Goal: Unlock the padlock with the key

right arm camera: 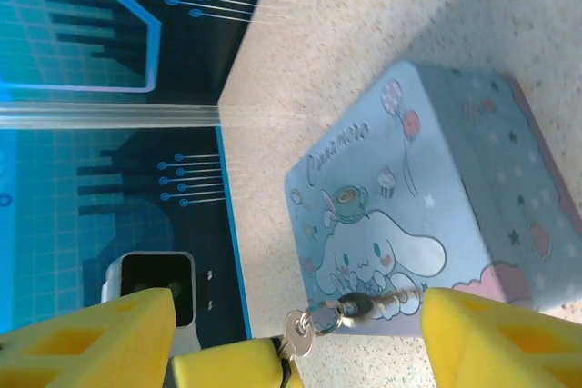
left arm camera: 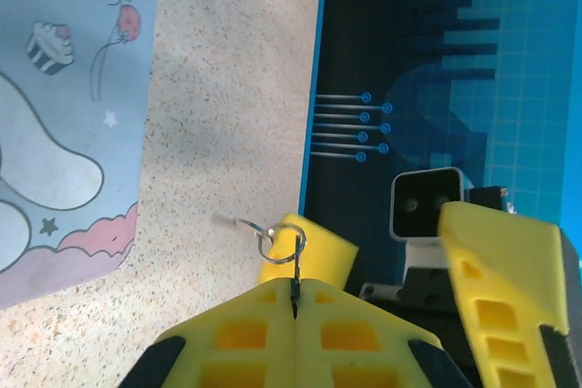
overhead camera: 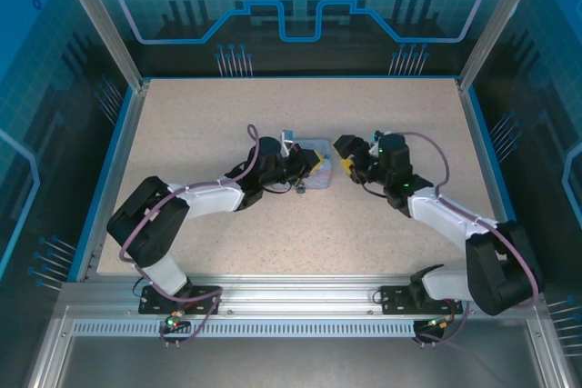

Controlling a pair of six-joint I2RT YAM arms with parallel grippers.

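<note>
My left gripper is shut on the key, a thin silver blade seen edge-on, with a ring and a second small key hanging from it. In the right wrist view the key sticks out of the left gripper's yellow tip. It sits just in front of the fingers of my right gripper, which stands open without touching. Seen from above, both grippers meet tip to tip at the tin's right edge. I cannot pick out the padlock for sure. A small dark thing lies by the tin's near edge.
A pale blue-lilac tin with a white cartoon figure lies flat mid-table, just left of the grippers' meeting point. Blue-edged walls and metal posts bound the speckled tabletop.
</note>
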